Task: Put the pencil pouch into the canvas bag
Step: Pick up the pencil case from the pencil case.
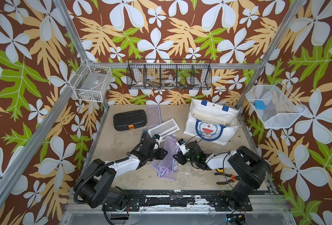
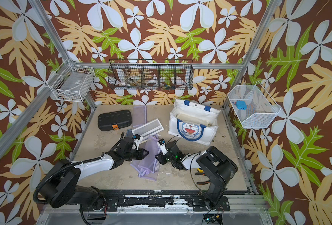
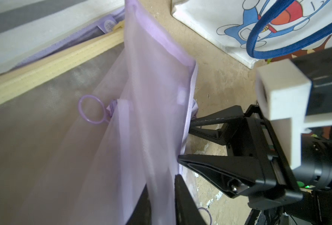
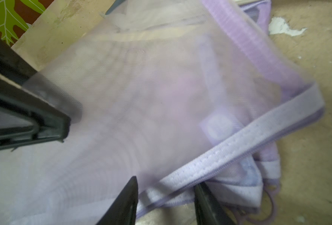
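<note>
Pouches, purple mesh: at least 3. The far pouch [image 1: 153,115] lies flat at far centre, the held pouch [image 1: 170,143] is lifted mid-table, and the rest are in a crumpled heap [image 1: 164,167] just near of it. Exact no. in the heap can't be told.
White pouch [image 1: 163,127]: 1, mesh w/ white trim, between black case & canvas bag.
Canvas bag [image 1: 212,120]: 1, far right on table [image 1: 122,165], mouth open, blue handles, cartoon face toward near side.
L gripper [image 1: 166,151]: fingers closing on held pouch's mesh.
R gripper [image 3: 183,141]: fingers apart, tips at held pouch's edge, not clamped.
Black case [image 1: 130,119]: 1, orange latch, far left.
Wire baskets: 3. White basket [image 1: 91,82] on the left, black basket [image 1: 169,75] on far wall, mesh basket [image 1: 274,107] on the right w/ 1 blue item [image 1: 258,104].
Pliers [image 1: 227,177]: near right, partly under R arm, no. unclear.
Writing: tag [image 3: 108,26] on a purple pouch too blurred to read; no other legible text.
</note>
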